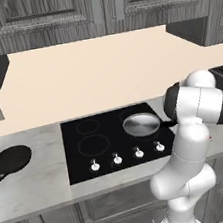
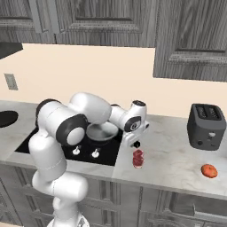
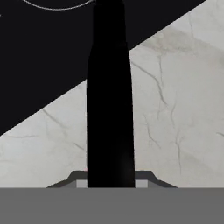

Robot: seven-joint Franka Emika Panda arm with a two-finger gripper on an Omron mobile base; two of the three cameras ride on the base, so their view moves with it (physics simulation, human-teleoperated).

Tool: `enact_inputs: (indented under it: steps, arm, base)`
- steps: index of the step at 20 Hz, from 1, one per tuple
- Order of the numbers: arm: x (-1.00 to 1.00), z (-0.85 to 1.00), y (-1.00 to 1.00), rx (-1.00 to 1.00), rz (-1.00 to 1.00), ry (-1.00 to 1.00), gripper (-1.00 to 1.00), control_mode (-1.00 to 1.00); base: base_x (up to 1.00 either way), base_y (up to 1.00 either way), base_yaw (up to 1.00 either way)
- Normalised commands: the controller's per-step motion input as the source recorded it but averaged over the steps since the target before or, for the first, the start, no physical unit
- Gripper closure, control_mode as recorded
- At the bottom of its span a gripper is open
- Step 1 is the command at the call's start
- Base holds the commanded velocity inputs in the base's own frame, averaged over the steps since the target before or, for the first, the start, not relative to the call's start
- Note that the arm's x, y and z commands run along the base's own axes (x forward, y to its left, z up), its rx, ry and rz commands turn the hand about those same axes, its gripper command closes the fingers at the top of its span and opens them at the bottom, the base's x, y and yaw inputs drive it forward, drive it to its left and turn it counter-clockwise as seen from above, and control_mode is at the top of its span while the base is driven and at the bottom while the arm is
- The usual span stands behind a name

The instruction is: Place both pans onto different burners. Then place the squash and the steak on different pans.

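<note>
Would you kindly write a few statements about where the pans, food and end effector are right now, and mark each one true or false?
1. The silver pan sits on the black cooktop. True.
2. The black pan is on a burner. False: it rests on the counter to the left of the cooktop.
3. The end effector is shut on the silver pan's long black handle. True.
4. The steak is inside the silver pan. False: it lies on the counter to the right of the cooktop, below the end effector.
5. The squash lies on the counter in front of the toaster. True.
</note>
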Motion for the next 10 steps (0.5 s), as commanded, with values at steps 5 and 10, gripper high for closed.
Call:
enact_inputs:
  steps: [5,10]
  arm:
    - [0.00,-0.20,-0.10,0.00,0.08,-0.01,1.00,-1.00]
    - [0.00,-0.10,-0.20,0.00,0.09,0.00,1.00,-1.00]
  base:
    - [0.00,0.00,0.00]
    - [0.00,0.00,0.00]
